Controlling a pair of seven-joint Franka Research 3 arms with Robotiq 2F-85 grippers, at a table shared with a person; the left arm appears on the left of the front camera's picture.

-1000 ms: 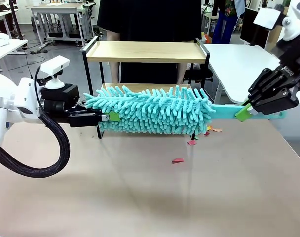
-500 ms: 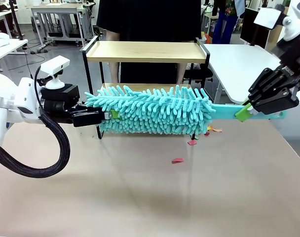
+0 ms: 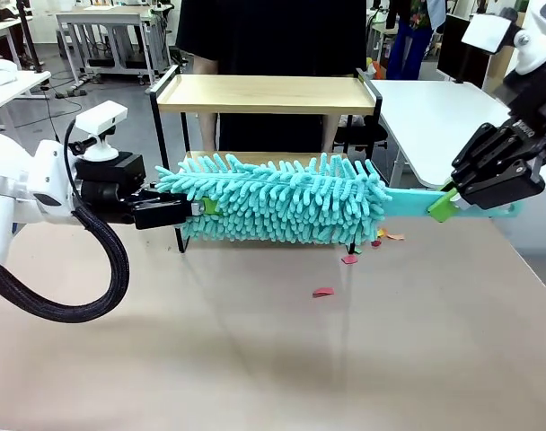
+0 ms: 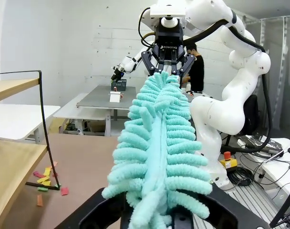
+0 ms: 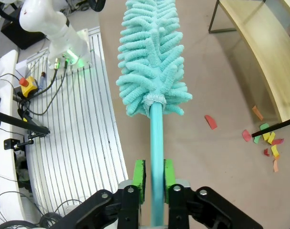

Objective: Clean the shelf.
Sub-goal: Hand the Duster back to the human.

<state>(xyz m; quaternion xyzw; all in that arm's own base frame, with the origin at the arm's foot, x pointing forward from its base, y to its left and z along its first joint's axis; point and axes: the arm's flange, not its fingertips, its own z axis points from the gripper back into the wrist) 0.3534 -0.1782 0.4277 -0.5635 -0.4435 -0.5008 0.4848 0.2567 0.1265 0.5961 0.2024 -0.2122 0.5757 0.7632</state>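
The shelf (image 3: 264, 93) stands at the table's far side, its lower board mostly hidden behind a fluffy teal duster (image 3: 277, 200) held level in front of it. My left gripper (image 3: 199, 209) is shut on the duster's left tip, and my right gripper (image 3: 444, 206) is open around its flat teal handle (image 3: 408, 201). In the left wrist view the duster (image 4: 157, 143) runs away from my gripper (image 4: 169, 217), with the shelf (image 4: 11, 162) at the left. In the right wrist view green pads (image 5: 139, 177) stand open on either side of the handle (image 5: 156, 143); the shelf (image 5: 264, 52) lies upper right.
Small coloured paper scraps (image 3: 324, 292) lie on the brown table (image 3: 273, 359) near the shelf's right leg, as do the scraps (image 5: 264, 138) in the right wrist view. A person in black (image 3: 273, 36) stands behind the shelf. White tables (image 3: 435, 117) stand at the right.
The left gripper and the duster have stayed in place. The right arm has stayed still.
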